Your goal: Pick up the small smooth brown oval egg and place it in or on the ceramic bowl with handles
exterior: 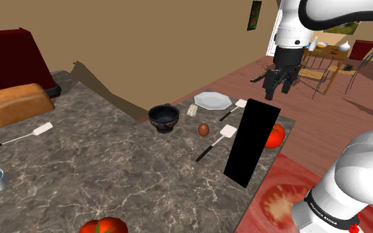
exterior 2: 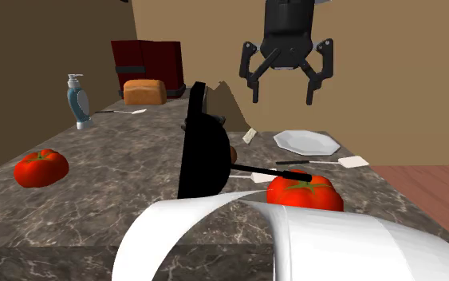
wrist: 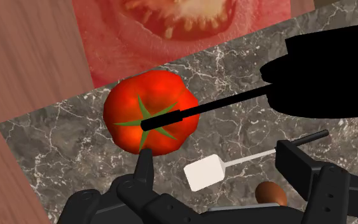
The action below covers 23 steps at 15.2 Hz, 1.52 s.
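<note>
The small brown egg (exterior: pixel 204 129) lies on the marble counter (exterior: pixel 112 172), between a dark bowl with handles (exterior: pixel 163 118) and a white spatula (exterior: pixel 223 135). My black gripper (exterior: pixel 277 85) hangs open high above the counter's far right end, well away from the egg and with nothing between its fingers. From the second exterior view the gripper (exterior 2: pixel 283 99) spreads wide above the white plate (exterior 2: pixel 306 142). In the wrist view the egg (wrist: pixel 271 193) sits beside one finger (wrist: pixel 298 160), near the spatula's blade (wrist: pixel 204 173).
A flat black pan-like shape (exterior: pixel 251 142) stands beside a red tomato (exterior: pixel 275 136). A white plate (exterior: pixel 213 100), a butter stick (exterior: pixel 192 110), more spatulas, a bread loaf (exterior: pixel 16 102), a soap bottle (exterior 2: pixel 77 100) and a second tomato (exterior 2: pixel 41 168) share the counter.
</note>
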Each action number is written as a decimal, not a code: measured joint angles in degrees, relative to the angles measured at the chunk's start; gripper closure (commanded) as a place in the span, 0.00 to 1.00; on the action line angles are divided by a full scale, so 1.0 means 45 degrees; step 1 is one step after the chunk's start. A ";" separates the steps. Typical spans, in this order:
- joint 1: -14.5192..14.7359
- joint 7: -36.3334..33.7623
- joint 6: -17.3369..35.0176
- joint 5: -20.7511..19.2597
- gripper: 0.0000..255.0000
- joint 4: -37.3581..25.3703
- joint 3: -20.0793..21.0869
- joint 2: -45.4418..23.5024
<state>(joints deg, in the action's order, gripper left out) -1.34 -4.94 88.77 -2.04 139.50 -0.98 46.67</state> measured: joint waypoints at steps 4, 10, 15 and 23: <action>0.0045 -0.0480 0.0939 0.0160 0.00 0.0315 0.0332 -0.0462; 0.0194 -0.2015 0.3731 0.0547 0.00 0.1049 0.1423 -0.2021; 0.0201 -0.3468 0.6020 0.0558 0.00 0.0897 0.2405 -0.4041; -0.0179 -0.6168 0.9067 -0.0696 0.00 -0.0401 0.3752 -0.7925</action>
<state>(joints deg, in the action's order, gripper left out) -2.15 -32.70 129.57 -5.17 137.69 15.90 11.01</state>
